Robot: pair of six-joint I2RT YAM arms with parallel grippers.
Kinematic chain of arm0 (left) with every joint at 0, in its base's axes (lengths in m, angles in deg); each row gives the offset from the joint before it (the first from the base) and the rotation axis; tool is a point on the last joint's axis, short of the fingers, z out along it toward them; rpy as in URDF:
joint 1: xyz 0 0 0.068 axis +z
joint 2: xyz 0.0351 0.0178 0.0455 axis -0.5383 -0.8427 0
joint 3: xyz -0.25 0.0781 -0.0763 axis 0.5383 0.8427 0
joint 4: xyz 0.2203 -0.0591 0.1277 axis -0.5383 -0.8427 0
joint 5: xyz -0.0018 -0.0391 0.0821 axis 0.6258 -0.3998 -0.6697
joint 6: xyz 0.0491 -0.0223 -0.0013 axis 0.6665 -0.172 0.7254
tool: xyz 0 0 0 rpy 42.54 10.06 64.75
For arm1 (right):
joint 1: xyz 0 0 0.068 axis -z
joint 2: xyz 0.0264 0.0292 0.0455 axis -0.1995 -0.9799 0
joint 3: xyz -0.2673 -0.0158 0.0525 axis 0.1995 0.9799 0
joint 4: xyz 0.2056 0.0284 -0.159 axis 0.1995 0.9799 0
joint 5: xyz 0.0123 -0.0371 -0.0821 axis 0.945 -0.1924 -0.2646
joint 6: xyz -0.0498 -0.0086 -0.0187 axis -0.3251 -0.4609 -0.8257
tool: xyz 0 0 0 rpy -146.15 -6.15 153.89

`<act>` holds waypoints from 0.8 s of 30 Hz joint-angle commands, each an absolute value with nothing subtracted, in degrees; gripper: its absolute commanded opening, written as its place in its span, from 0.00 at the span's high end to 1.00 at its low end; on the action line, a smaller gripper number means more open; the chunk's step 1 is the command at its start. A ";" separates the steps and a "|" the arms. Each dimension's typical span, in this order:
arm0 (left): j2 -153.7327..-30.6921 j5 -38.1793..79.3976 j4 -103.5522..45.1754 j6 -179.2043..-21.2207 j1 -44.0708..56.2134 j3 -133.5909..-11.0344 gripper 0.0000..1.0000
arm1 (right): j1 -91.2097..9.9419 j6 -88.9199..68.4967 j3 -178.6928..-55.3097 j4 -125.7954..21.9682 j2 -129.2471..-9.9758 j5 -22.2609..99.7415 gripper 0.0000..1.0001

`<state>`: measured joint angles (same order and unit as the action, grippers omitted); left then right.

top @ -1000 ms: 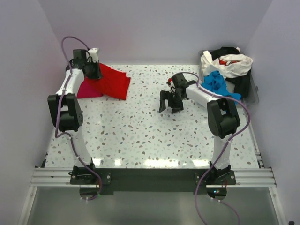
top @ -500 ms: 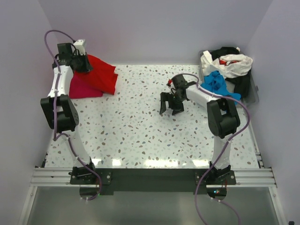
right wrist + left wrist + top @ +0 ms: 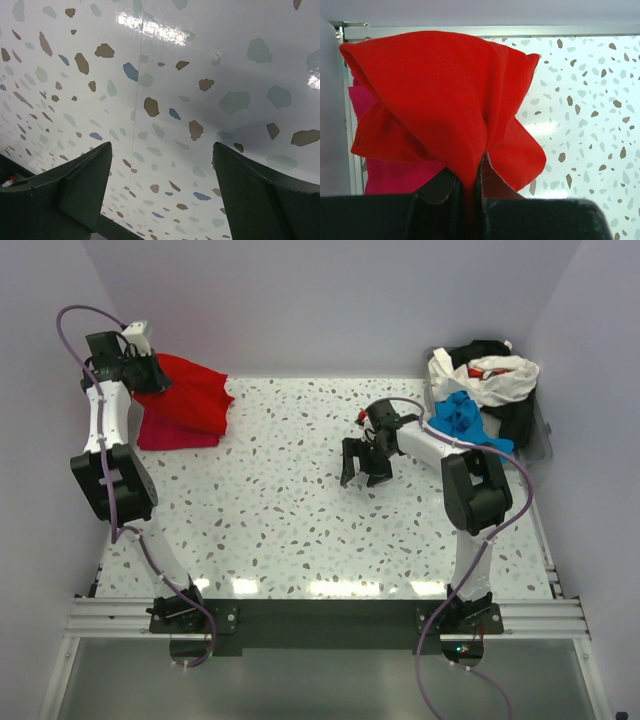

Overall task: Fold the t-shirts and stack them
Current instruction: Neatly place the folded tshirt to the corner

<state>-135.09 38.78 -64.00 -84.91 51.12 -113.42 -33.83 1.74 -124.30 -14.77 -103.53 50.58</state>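
Note:
My left gripper [image 3: 150, 373] is shut on the folded bright red t-shirt [image 3: 190, 393] and holds it over the magenta-pink t-shirt [image 3: 168, 432] at the far left corner. In the left wrist view the red t-shirt [image 3: 440, 100] hangs from the closed jaws [image 3: 470, 177], and the pink t-shirt [image 3: 385, 175] shows beneath. My right gripper [image 3: 362, 466] is open and empty above the table's middle; in the right wrist view its gripper [image 3: 162, 165] has only the speckled table between its fingers. A blue t-shirt [image 3: 462, 415], a white one [image 3: 500, 375] and a black one [image 3: 518, 420] lie heaped at the far right.
The heap sits in a clear bin [image 3: 540, 435] at the far right edge. The lilac walls stand close on the left, back and right. The speckled table [image 3: 300, 530] runs between the arms.
My left gripper has carried the red t-shirt leftward and toward the back-left corner, bunching it over the pink one. The right arm has not moved.

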 commanded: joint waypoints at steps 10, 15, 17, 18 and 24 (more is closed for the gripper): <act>-138.80 39.43 -61.44 -83.97 53.93 -113.70 1.00 | -33.66 0.38 -124.77 -13.66 -101.65 52.55 0.15; -138.28 28.55 -59.78 -85.90 53.84 -114.23 0.32 | -33.74 0.29 -124.95 -13.13 -100.77 52.20 0.14; -136.96 19.53 -58.20 -87.48 53.93 -112.48 0.00 | -33.74 0.38 -124.95 -12.96 -99.89 51.93 0.14; -135.39 16.25 -56.97 -88.01 53.84 -111.86 0.00 | -33.74 0.38 -124.95 -12.78 -99.54 51.76 0.14; -129.15 3.57 -55.72 -91.88 53.75 -106.67 0.00 | -33.74 0.64 -125.39 -12.52 -97.52 51.23 0.14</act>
